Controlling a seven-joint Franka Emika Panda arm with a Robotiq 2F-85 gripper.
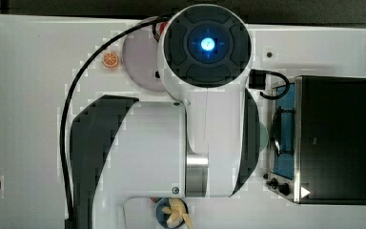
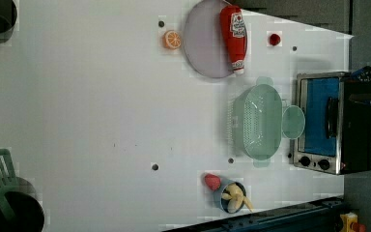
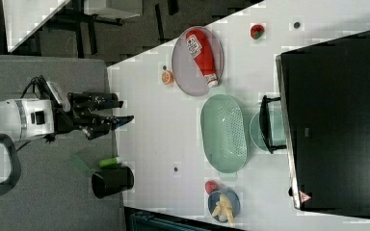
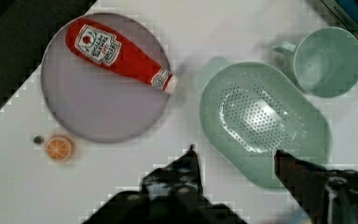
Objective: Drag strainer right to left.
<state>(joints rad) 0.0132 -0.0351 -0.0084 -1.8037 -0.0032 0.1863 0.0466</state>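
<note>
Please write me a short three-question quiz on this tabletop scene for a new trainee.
1. True or false: the ketchup bottle lies on the purple plate.
2. Multiple choice: in the left view, what sits between the strainer and the toaster oven?
A. the orange slice
B. the green mug
C. the blue cup of fries
3. Short answer: are the fingers of the gripper open or shut, and do they hold anything?

Key
1. True.
2. B.
3. Open and holding nothing; in the wrist view they are spread above the table, over the strainer's near edge.
</note>
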